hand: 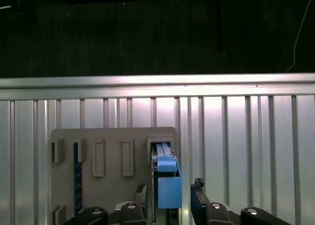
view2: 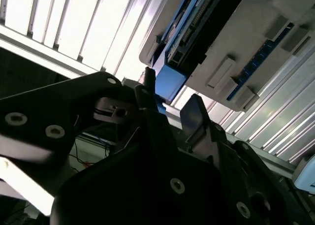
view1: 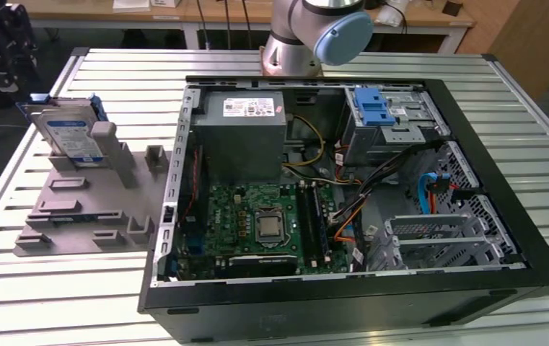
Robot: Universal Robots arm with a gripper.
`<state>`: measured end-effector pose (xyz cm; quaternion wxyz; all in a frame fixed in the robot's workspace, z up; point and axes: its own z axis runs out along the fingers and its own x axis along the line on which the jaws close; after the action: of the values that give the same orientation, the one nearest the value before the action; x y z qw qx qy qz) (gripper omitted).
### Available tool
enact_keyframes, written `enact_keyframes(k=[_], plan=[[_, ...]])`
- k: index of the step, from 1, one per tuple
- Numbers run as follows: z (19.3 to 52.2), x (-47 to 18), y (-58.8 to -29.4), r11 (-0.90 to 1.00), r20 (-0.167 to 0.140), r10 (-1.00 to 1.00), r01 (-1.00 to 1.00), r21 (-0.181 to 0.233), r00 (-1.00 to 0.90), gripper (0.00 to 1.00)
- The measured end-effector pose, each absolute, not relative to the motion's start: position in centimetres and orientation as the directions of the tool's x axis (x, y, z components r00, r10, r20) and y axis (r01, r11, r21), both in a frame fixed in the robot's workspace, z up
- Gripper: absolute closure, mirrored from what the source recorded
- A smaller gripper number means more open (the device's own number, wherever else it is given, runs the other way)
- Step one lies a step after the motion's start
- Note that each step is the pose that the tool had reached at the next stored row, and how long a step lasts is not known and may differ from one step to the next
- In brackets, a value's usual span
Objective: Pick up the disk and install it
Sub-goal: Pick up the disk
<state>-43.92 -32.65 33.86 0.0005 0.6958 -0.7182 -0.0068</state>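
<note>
Disk [hand: 166, 160] stands upright in grey holder [hand: 113, 151], lined up within the gap of the released tool [hand: 170, 188]

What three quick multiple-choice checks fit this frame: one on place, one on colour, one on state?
1. Where is the disk?
A. Standing in the grey fixture, at the exterior view's left of the computer case
B. Seated in the case's drive cage
C. Lying flat on the motherboard

2. What colour is the bracket framing the disk?
A. Red
B. Yellow
C. Blue

3. What state is the end effector in?
A. Shut on the disk
B. Open, holding nothing
C. Shut on a cable

Answers:
1 A: the disk stands upright in the grey fixture, outside the computer case.
2 C: the bracket is blue in both wrist views.
3 B: the end effector has its fingers apart, with nothing clamped between them.
</note>
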Motion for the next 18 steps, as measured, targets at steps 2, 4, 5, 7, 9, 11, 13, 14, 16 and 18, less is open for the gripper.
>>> enact_keyframes(k=[2,4,5,7,9,11,13,14,16,18], plan=[[33.7,-43.9,-32.6,0.031,-0.005,-0.999,-0.999,0.010,-0.031,0.48],[33.6,-43.9,-32.6,0.031,-0.001,-1.000,-0.999,0.010,-0.031,0.42],[33.5,-43.9,-32.6,0.031,0.002,-1.000,-0.999,0.010,-0.031,0.36],[33.2,-43.9,-32.6,0.031,0.006,-0.999,-0.999,0.010,-0.031,0.36],[32.8,-43.9,-32.6,0.031,0.006,-0.999,-0.999,0.010,-0.031,0.36],[32.5,-43.9,-32.6,0.031,0.006,-0.999,-0.999,0.010,-0.031,0.36],[32.1,-43.9,-32.6,0.031,0.006,-0.999,-0.999,0.010,-0.031,0.36],[31.9,-43.9,-32.6,0.031,0.006,-0.999,-0.999,0.010,-0.031,0.36],[31.6,-43.9,-32.6,0.031,0.006,-0.999,-0.999,0.010,-0.031,0.36],[31.3,-43.9,-32.6,0.031,0.006,-0.999,-0.999,0.010,-0.031,0.36]])
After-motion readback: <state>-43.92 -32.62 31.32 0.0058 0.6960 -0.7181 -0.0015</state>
